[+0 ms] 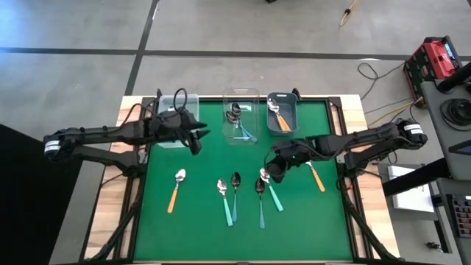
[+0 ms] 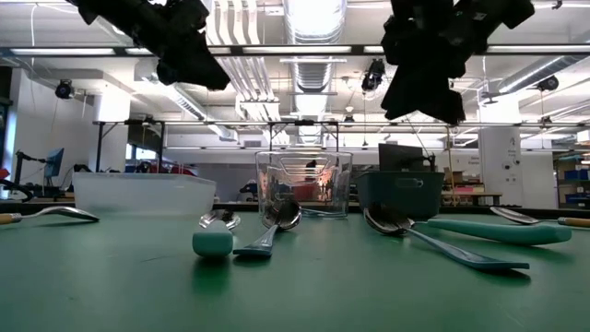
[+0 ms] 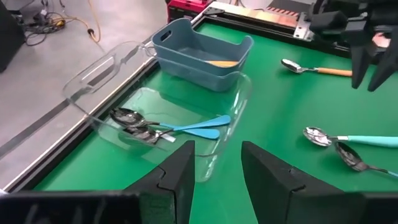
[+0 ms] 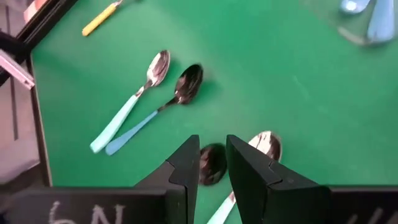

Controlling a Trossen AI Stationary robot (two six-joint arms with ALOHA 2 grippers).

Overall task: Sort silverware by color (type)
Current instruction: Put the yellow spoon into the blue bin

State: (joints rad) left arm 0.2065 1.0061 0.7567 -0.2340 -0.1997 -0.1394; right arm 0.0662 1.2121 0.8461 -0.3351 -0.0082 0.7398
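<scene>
Several spoons lie flat on the green mat (image 1: 206, 158). At the near middle are a mint-handled spoon (image 1: 224, 199), two blue-handled ones (image 1: 235, 195) (image 1: 260, 200) and another mint one (image 1: 271, 189). Orange-handled spoons lie at the left (image 1: 176, 190) and at the right (image 1: 316, 177). Two blue-handled spoons (image 3: 186, 129) rest in the clear middle bin (image 1: 241, 98), and two orange-handled ones (image 1: 280, 118) in the grey-blue bin (image 1: 294, 107). My right gripper (image 4: 212, 146) hovers above the dark spoon bowl (image 4: 213, 167), open by a narrow gap. In front of the clear bin, my left gripper (image 3: 217, 149) hangs open and empty.
A translucent bin (image 1: 176, 118) stands at the far left, in a row with the other two bins along the mat's far edge. Wooden boards (image 1: 110, 191) flank the mat. There is bare mat between the bins and the row of spoons.
</scene>
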